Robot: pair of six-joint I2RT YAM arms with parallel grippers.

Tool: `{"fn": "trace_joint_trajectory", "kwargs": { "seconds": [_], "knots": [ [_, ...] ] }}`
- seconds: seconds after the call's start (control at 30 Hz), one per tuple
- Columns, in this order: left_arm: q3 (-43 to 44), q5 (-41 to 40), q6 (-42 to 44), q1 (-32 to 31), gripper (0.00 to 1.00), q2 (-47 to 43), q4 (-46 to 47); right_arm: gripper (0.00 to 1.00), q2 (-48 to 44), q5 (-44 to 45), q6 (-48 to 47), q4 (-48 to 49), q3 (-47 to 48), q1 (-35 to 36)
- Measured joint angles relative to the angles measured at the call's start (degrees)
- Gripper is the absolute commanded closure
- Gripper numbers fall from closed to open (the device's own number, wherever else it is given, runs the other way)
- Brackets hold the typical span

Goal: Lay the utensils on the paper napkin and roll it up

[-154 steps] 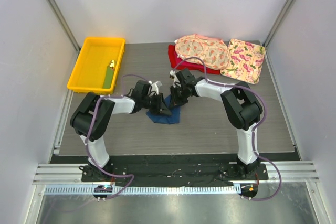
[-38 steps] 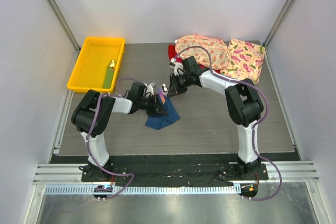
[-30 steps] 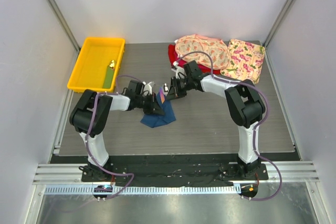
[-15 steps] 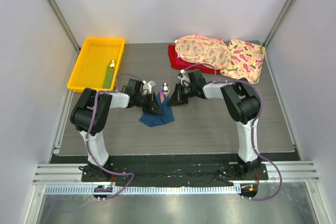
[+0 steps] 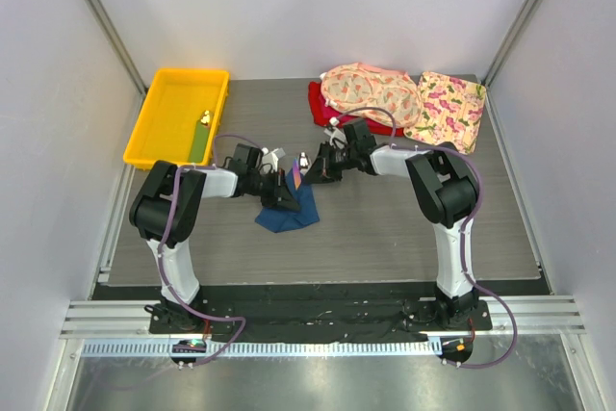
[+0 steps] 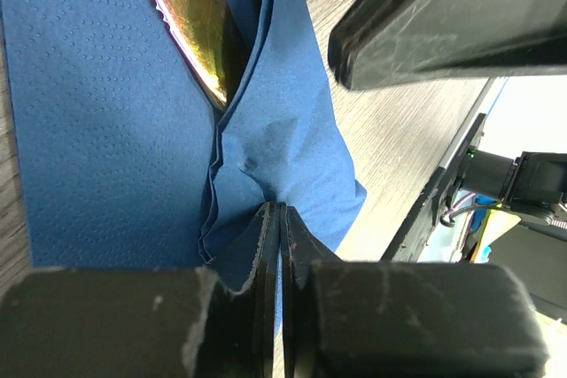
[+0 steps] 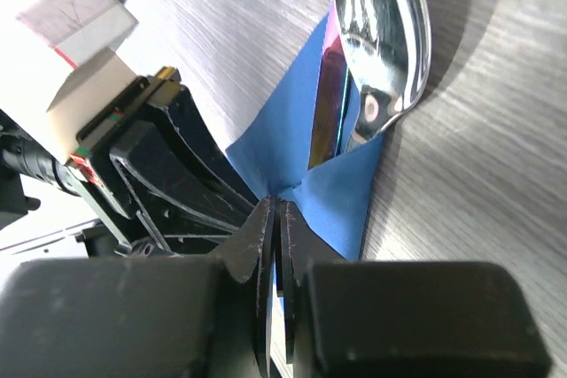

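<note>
The dark blue paper napkin (image 5: 287, 213) lies crumpled mid-table, folded up around the utensils (image 5: 297, 175). In the left wrist view a gold serrated blade (image 6: 190, 15) lies in a fold of the napkin (image 6: 97, 121). In the right wrist view a silver spoon head (image 7: 381, 33) and an iridescent handle (image 7: 331, 104) stick out of the napkin (image 7: 341, 192). My left gripper (image 5: 279, 190) (image 6: 277, 212) is shut on a pinched napkin fold. My right gripper (image 5: 310, 172) (image 7: 275, 208) is shut, empty, by the napkin's opposite edge. The two grippers almost touch.
A yellow tray (image 5: 166, 127) at the back left holds a green strip (image 5: 198, 146) and a tiny yellow object (image 5: 205, 118). Pink floral cloths (image 5: 371, 93) (image 5: 446, 110) lie on a red cloth (image 5: 322, 111) at the back right.
The napkin bundle has shifted a little left with my left gripper. My right wrist has come up and closer, and its gripper is now shut, empty, by the napkin's edge.
</note>
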Motion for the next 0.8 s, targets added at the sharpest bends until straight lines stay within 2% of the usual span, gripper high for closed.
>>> {"fn": "trace_joint_trajectory", "kwargs": {
  "seconds": [0.23,0.47,0.8],
  "knots": [
    [0.2,0.0,0.1,0.0,0.94,0.1,-0.3,0.90,0.0,1.0,0.1,0.3,-0.9,-0.1],
    [0.5,0.2,0.2,0.1,0.94,0.3,-0.7,0.85,-0.3,0.1,-0.4,0.2,-3.4,-0.2],
    [0.8,0.6,0.2,0.1,0.94,0.7,-0.9,0.85,-10.7,-2.3,-0.3,1.4,-11.8,1.9]
  ]
}}
